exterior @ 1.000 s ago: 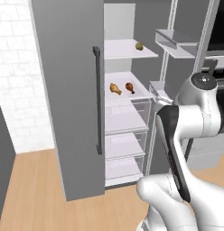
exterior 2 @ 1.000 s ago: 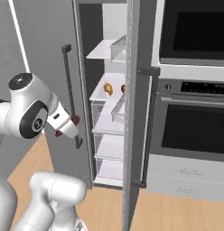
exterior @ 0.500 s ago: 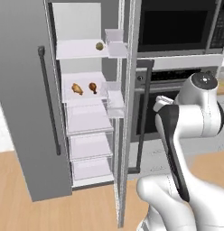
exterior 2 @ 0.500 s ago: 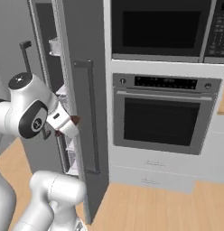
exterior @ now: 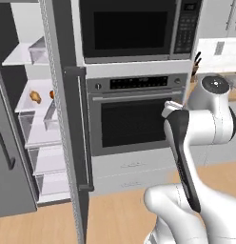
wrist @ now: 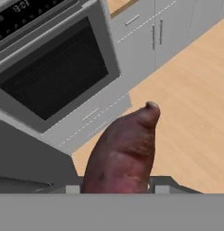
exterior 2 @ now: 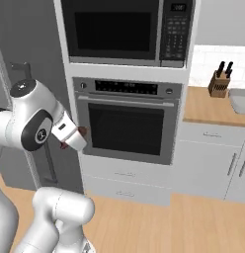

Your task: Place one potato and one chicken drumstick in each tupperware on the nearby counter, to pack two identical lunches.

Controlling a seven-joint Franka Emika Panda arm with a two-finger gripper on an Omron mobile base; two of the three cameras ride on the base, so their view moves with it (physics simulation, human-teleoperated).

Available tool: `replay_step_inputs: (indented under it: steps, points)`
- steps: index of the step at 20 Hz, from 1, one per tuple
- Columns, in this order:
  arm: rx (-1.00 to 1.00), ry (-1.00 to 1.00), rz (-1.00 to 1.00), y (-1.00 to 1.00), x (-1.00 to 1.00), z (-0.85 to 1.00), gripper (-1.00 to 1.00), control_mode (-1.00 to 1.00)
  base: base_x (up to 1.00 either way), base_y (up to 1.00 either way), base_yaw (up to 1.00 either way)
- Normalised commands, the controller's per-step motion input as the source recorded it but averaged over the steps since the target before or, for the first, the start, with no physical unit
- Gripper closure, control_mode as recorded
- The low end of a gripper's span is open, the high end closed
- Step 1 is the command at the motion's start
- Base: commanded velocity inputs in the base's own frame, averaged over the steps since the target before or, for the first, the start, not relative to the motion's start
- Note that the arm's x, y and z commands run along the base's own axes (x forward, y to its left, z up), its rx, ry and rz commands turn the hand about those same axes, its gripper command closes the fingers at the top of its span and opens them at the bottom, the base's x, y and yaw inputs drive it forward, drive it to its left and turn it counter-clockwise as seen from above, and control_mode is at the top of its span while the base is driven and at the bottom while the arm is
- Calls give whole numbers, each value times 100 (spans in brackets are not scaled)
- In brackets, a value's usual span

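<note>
My gripper (wrist: 117,187) is shut on the dark reddish-brown potato (wrist: 125,153), whose tapered tip points out over the wooden floor. In the right base view the gripper (exterior 2: 80,134) hangs in front of the oven door with a bit of the potato (exterior 2: 84,131) showing. Two orange chicken drumsticks (exterior: 35,96) lie on a shelf of the open fridge at the left. A light-grey tupperware (exterior 2: 241,101) rests on the counter (exterior 2: 211,108) at the far right, beside the knife block (exterior 2: 221,81). Its inside is hidden.
A built-in oven (exterior 2: 127,126) with a microwave (exterior 2: 127,32) above it stands straight ahead. The open fridge door (exterior: 67,124) stands edge-on at the left. Grey drawers and cabinets (exterior 2: 213,163) run under the counter. Wooden floor (wrist: 190,103) lies below.
The whole picture has shifted: the base has turned from the open fridge to the oven and counter. The gripper has kept hold of the potato.
</note>
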Motion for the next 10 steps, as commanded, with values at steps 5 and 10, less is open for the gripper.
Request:
replay_step_inputs:
  steps: [5, 10]
  points:
    - [0, 0, 0, 0, 0, 0, 100, 100, 16, -100, 12]
    - [0, 0, 0, 0, 0, 0, 100, 100, 53, -100, 20]
